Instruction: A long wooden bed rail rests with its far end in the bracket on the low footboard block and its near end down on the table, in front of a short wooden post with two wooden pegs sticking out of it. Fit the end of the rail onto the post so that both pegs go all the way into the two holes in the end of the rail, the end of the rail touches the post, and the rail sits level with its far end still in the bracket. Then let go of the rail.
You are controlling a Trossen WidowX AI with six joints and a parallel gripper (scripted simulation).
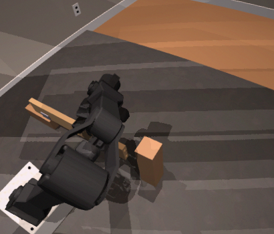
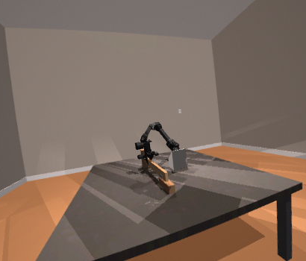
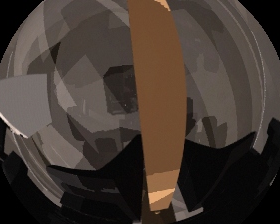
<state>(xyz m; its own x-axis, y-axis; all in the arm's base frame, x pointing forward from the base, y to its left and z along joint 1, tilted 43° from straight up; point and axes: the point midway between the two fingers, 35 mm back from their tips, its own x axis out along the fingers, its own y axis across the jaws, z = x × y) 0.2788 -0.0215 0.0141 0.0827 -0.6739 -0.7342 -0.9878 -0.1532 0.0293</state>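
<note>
The long wooden rail [image 1: 53, 111] [image 2: 159, 170] [image 3: 161, 100] runs from the low footboard block [image 1: 42, 117] [image 2: 166, 186] toward the wooden post [image 1: 150, 167] [image 2: 144, 162]. Its far end is at the bracket on the block. In the top view its near end shows beside the arm, with a narrow dark gap between it and the post. My gripper [image 3: 151, 137] is shut on the rail, a finger on either side; the top view hides the fingers behind the arm. The pegs cannot be made out. Whether the rail is exactly level cannot be told.
The white base plate [image 1: 29, 167] of the arm lies on the same side of the rail as the arm's body. A grey block [image 2: 178, 160] stands under the arm in the exterior view. The dark table [image 2: 106, 224] [image 1: 215, 187] carries everything, with shadows across it.
</note>
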